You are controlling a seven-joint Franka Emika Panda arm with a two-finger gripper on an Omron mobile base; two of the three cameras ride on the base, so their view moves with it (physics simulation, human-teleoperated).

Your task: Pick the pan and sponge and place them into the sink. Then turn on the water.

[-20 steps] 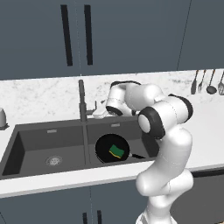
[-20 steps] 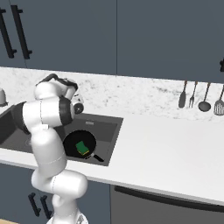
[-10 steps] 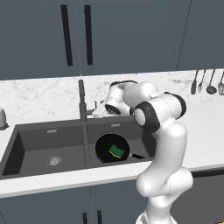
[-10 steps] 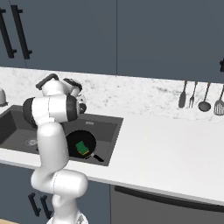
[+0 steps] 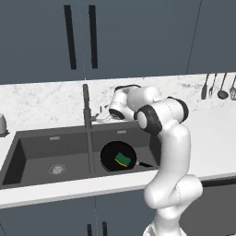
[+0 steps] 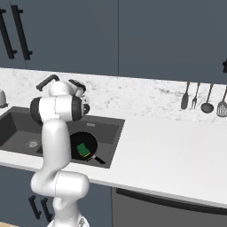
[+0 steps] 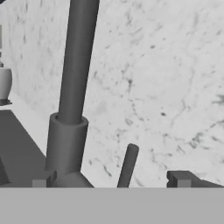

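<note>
Two things of the task are already lying in the sink (image 5: 27, 152): the pan (image 5: 110, 159) is sitting in the right basin, and the sponge (image 5: 122, 159) is resting inside the pan. So, in my judgement, the step in hand is turning on the water.

The gripper (image 7: 109, 181) is standing released, with its fingers wide apart and holding nothing, just beside the base of the faucet (image 5: 85, 105). In the hand view the small slanted lever (image 7: 128, 165) is rising between the two fingertips (image 7: 180, 178), closer to the thick faucet column (image 7: 74, 87) than to the other finger.

To do this step well, the arm should be pushing the lever sideways with one finger and keeping the fingers away from the column. A slow push is better, because the lever is thin and can slip off the finger.

No blue stream is falling from the spout yet. The pan is round, shallow and black, with a thin straight handle pointing toward the front right of the basin. The sponge is a small block, green on top with a yellow edge.
</note>
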